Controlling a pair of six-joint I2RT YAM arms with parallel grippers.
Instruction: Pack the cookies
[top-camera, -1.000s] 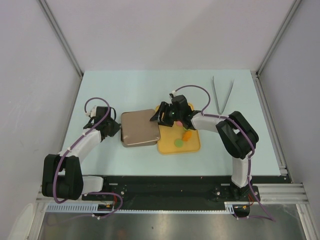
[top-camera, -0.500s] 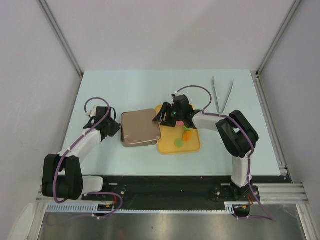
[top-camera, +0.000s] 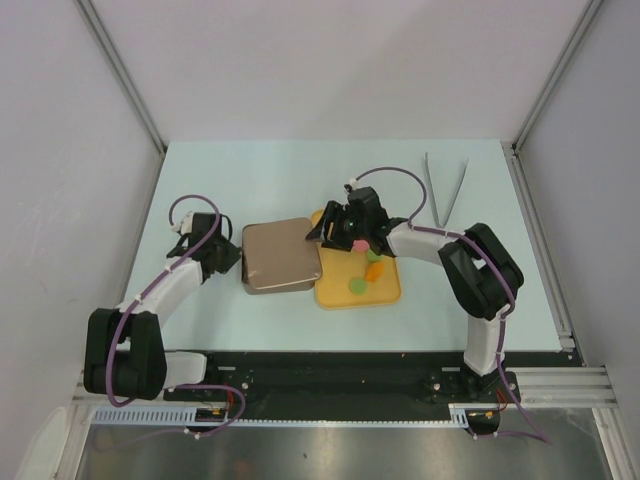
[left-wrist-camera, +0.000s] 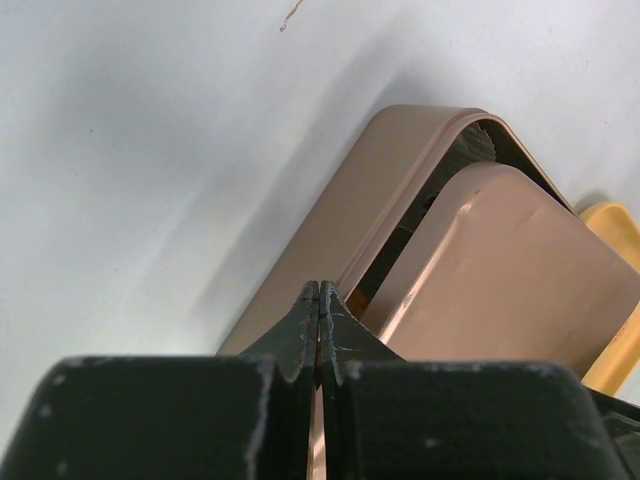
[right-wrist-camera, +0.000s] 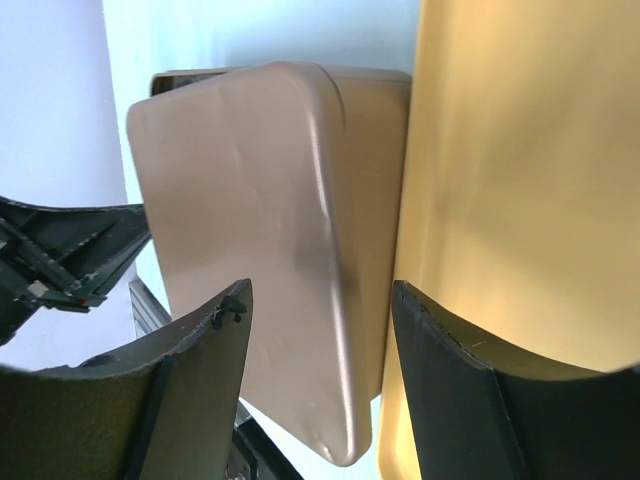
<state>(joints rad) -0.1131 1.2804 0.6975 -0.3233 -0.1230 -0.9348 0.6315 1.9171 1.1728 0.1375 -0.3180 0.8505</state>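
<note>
The cookies lie on a yellow tray (top-camera: 385, 292): a green one (top-camera: 355, 286), an orange one (top-camera: 373, 268) and a pink one (top-camera: 360, 243) partly under my right arm. Left of the tray sits a brown tin (top-camera: 278, 257) with its lid (left-wrist-camera: 500, 270) askew on the base (left-wrist-camera: 380, 190). My right gripper (top-camera: 335, 232) hovers open over the seam between lid (right-wrist-camera: 250, 200) and tray (right-wrist-camera: 500, 180), with nothing between its fingers (right-wrist-camera: 205, 340). My left gripper (left-wrist-camera: 319, 290) is shut, its tips at the tin's left rim (top-camera: 243, 262).
Metal tongs (top-camera: 445, 185) lie at the back right of the pale table (top-camera: 200, 180). My left gripper (right-wrist-camera: 70, 250) shows beyond the tin in the right wrist view. Grey walls stand on three sides.
My right gripper has shifted slightly to the right, over the tray's left edge, still open. The left arm and the tin have not moved.
</note>
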